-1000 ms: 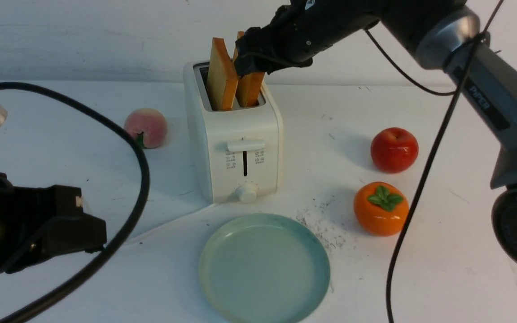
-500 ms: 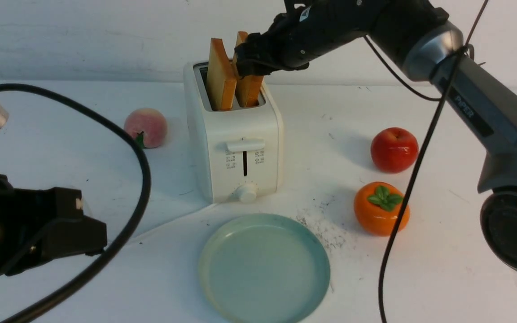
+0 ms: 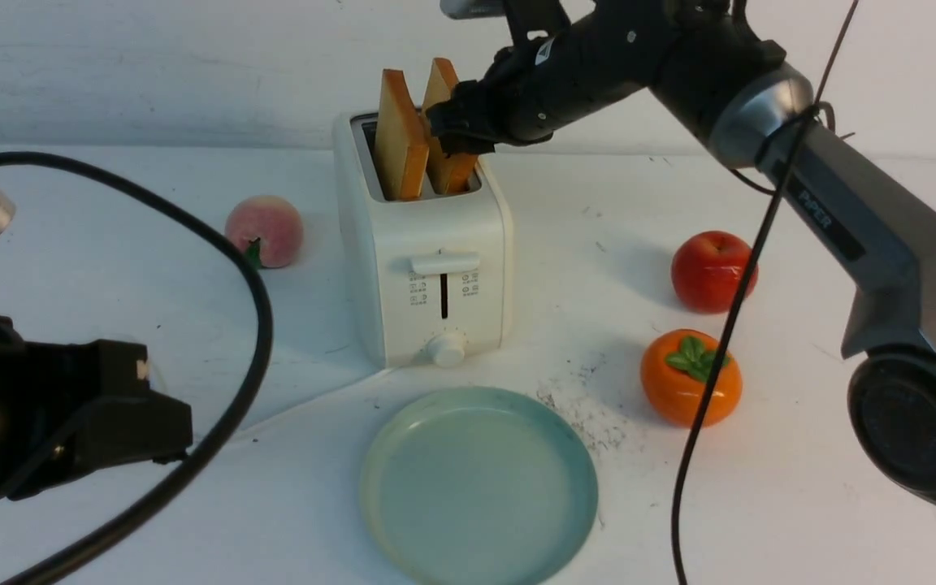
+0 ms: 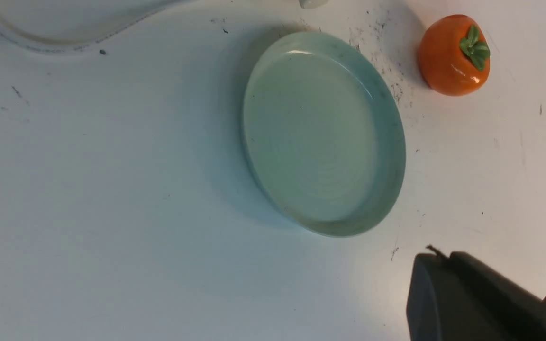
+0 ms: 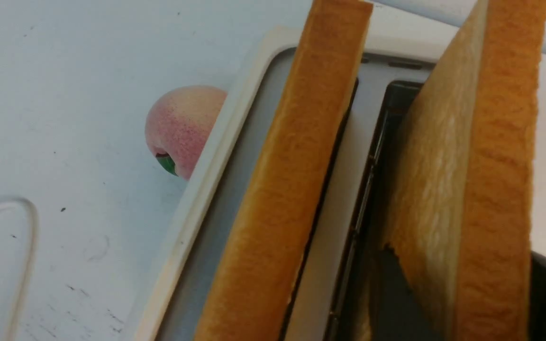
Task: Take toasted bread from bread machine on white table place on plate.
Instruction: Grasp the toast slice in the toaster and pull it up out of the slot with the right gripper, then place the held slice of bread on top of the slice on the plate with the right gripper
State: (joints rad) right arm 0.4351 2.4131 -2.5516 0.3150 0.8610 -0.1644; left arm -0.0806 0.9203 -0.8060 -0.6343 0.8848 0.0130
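Above the bread machine (image 3: 423,268), right gripper (image 3: 453,134) was closing on the right-slot toast slice (image 3: 440,81); left gripper (image 3: 167,426) hung clenched left of the plate (image 3: 476,487).

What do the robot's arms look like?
Both are mostly black. The right arm has a grey link printed PIPER, a silver ring joint and a thin black cable alongside. The left arm is chunky, with a thick black cable looping past it.
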